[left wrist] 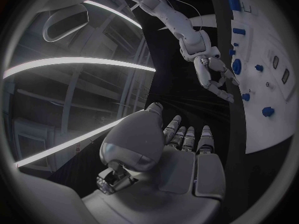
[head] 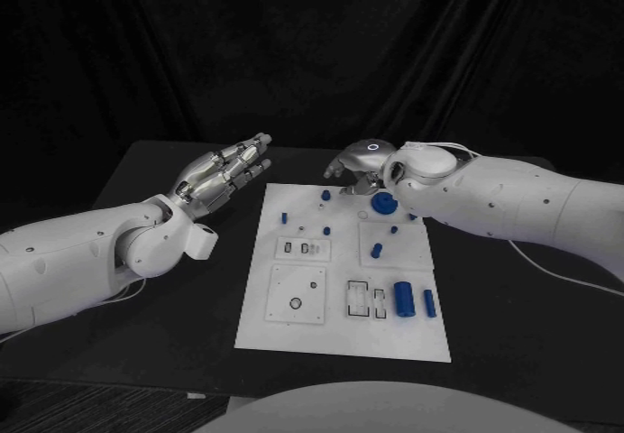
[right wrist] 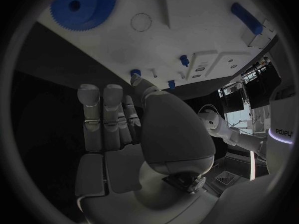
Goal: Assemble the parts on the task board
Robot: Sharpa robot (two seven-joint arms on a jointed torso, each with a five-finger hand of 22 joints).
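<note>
The white task board [head: 341, 338] lies mid-table with several blue parts on it. A blue gear [head: 384, 203] sits near its far edge, a blue cylinder [head: 405, 299] and a blue bar [head: 429, 303] near the front right, and small pegs [head: 324, 193] stand at the far left. My right hand [head: 353, 168] hovers at the board's far edge just beside the gear, fingers apart, holding nothing. My left hand [head: 229, 171] is raised left of the board's far corner, fingers stretched out and empty. The right wrist view shows the gear [right wrist: 82, 1] beyond the straight fingers [right wrist: 99, 119].
Black table [head: 156, 343] surrounds the board on all sides. Rectangular recessed slots [head: 300, 248] and a square plate with a hole [head: 298, 295] mark the board's left half. A white cable [head: 559, 275] trails on the table at the right.
</note>
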